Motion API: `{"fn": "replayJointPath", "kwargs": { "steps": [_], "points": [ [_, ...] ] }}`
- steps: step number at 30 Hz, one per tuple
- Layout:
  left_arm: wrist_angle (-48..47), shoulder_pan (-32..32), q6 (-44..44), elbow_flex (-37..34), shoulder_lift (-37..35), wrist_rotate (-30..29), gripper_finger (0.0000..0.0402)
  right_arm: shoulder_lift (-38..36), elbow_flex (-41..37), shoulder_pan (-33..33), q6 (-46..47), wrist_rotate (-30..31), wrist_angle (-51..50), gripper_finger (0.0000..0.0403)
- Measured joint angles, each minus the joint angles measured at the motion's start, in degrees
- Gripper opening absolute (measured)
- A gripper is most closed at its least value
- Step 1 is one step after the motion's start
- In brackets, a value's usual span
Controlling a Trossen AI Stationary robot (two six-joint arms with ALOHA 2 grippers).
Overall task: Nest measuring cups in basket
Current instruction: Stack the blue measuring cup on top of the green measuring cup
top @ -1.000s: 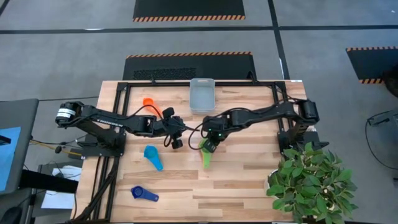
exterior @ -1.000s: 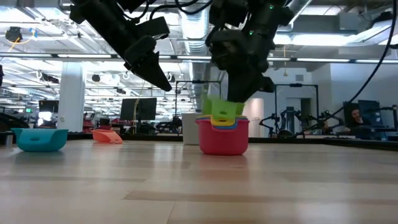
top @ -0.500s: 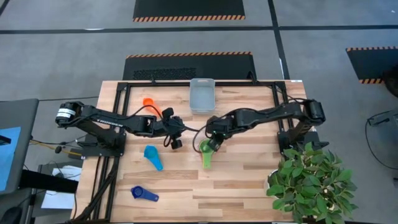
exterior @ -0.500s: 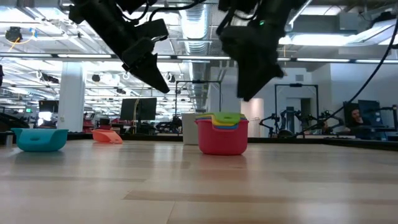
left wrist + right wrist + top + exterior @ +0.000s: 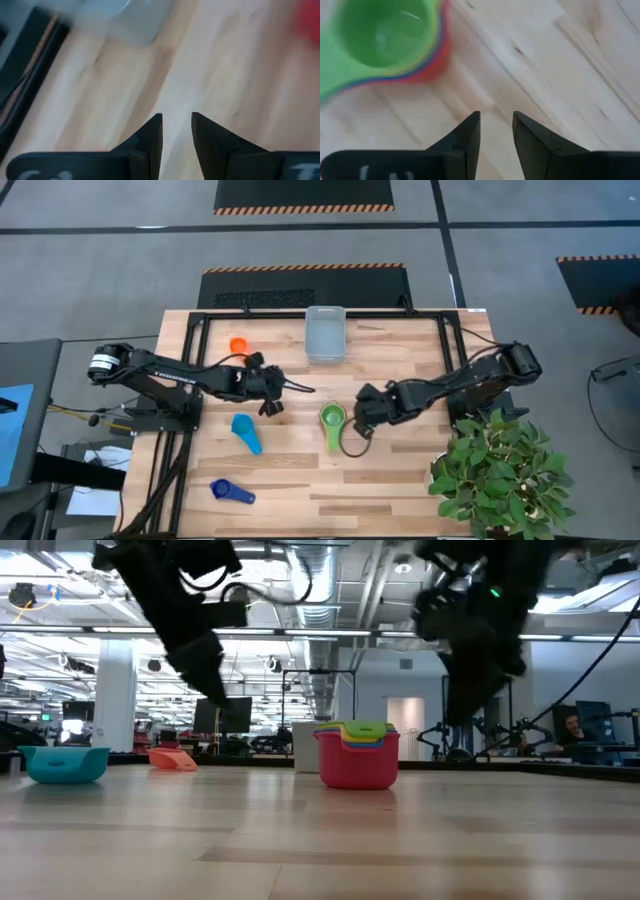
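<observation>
A nested stack of measuring cups (image 5: pixel 333 420), red at the bottom and green on top, rests on its base at the table's middle. It also shows in the low view (image 5: pixel 357 758) and the right wrist view (image 5: pixel 385 35). A light blue cup (image 5: pixel 245 430), a dark blue cup (image 5: pixel 230 492) and an orange cup (image 5: pixel 238 345) lie apart on the table. The basket (image 5: pixel 325 335) stands at the far edge. My right gripper (image 5: pixel 361 417) hangs just right of the stack, its fingers (image 5: pixel 465 135) a little apart and empty. My left gripper (image 5: pixel 270 402) hangs left of the stack, fingers a little apart and empty.
A potted plant (image 5: pixel 500 470) stands at the table's near right corner. A black frame rail (image 5: pixel 200 320) runs along the far and left edges. Bare wood lies near the front edge, right of the dark blue cup.
My right gripper has let go of the green cup and gone toward the table's right edge. The green cup, first tilted above the stack, now sits level in it. My left gripper has gone a little toward the table's left edge.
</observation>
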Motion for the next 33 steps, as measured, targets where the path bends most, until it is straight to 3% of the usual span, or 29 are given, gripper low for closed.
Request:
{"fn": "replayJointPath", "kwargs": {
  "steps": [6,9,12,20,33],
  "points": [
    [-16.2,-5.4,-17.4,0.0,-3.0,-3.5,0.0093,-5.7,-12.4,6.1,9.3,0.6,14.1,0.0126],
    [-22.0,-10.8,-24.8,0.0,-4.3,-4.9,0.0093,-7.5,-16.5,9.4,12.3,4.9,20.1,0.0125],
    [-25.2,-15.0,-31.1,0.0,-5.9,-2.7,0.0093,-8.9,-19.0,11.8,14.4,8.8,24.3,0.0129],
    [-29.0,-20.2,-44.2,0.0,-7.6,11.1,0.0093,-8.1,-20.1,14.7,15.2,10.3,24.4,0.0147],
    [-35.5,-21.2,-53.7,0.0,-7.7,13.5,0.0093,-3.6,-20.1,15.2,16.1,9.8,25.3,0.0150]
  ]
}}
